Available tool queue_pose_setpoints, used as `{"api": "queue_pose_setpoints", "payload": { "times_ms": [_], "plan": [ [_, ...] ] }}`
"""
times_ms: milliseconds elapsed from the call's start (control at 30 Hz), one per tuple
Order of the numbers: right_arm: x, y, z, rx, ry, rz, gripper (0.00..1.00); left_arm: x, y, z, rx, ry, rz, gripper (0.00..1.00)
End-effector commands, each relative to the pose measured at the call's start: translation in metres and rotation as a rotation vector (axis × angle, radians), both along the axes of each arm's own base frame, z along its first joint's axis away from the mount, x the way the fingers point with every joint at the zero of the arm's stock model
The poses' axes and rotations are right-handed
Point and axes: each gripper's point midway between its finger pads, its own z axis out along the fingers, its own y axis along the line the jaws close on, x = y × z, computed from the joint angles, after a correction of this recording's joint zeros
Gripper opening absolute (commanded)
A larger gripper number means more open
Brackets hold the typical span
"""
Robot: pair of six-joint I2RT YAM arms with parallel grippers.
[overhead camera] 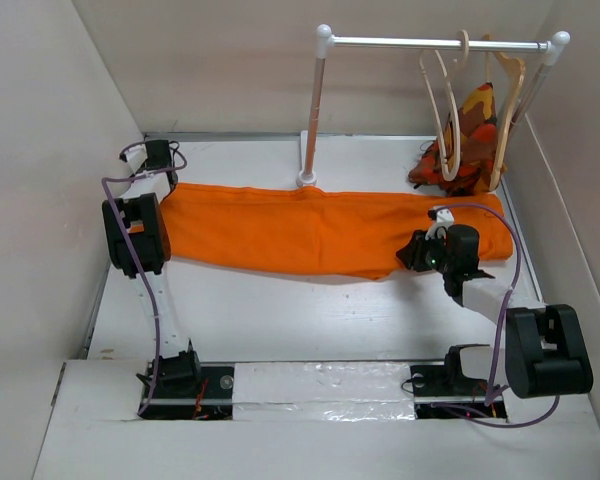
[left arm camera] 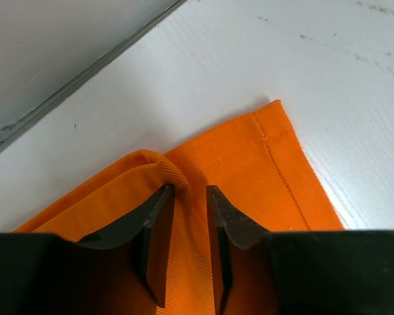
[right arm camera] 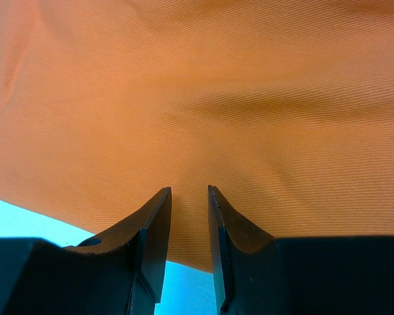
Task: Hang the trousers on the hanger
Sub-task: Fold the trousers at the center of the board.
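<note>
Trousers (overhead camera: 320, 228): plain bright orange, laid flat in one long band on my counter (overhead camera: 280, 320), left to right across mid-frame. Hanger (overhead camera: 446, 118): thin, pale cream, hooked on rail (overhead camera: 430, 43), upper right.

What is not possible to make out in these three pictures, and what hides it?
- Left wrist view: the left gripper covers the cloth below it, so how many layers of the trousers lie under it is hidden.
- Right wrist view: cloth fills the frame around the right gripper; which part of the trousers this is cannot be told.
- Top view: the left gripper's fingertips sit hidden under its own wrist.
</note>
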Motion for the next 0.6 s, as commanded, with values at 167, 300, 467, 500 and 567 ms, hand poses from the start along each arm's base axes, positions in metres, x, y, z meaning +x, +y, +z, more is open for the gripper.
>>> {"api": "queue_pose_setpoints", "payload": {
  "times_ms": [167, 300, 467, 500, 567],
  "plan": [
    [0.012, -0.002, 0.017, -0.026, -0.086, -0.003, 0.35, 0.003, 0.005, 0.014, 0.013, -0.017, 0.008, 0.06],
    [0.013, -0.003, 0.017, -0.034, -0.089, -0.011, 0.35, -0.003, 0.006, 0.022, 0.023, -0.018, 0.018, 0.0],
    [0.014, -0.004, 0.013, -0.035, -0.083, -0.012, 0.35, -0.013, 0.005, 0.067, 0.036, -0.128, 0.041, 0.0],
    [0.014, -0.003, 0.013, -0.034, -0.083, -0.011, 0.35, -0.02, 0.004, 0.066, 0.033, -0.129, 0.046, 0.0],
    [0.015, -0.003, 0.013, -0.033, -0.087, -0.012, 0.35, -0.024, 0.004, 0.092, 0.041, -0.202, 0.054, 0.0]
  ]
}}
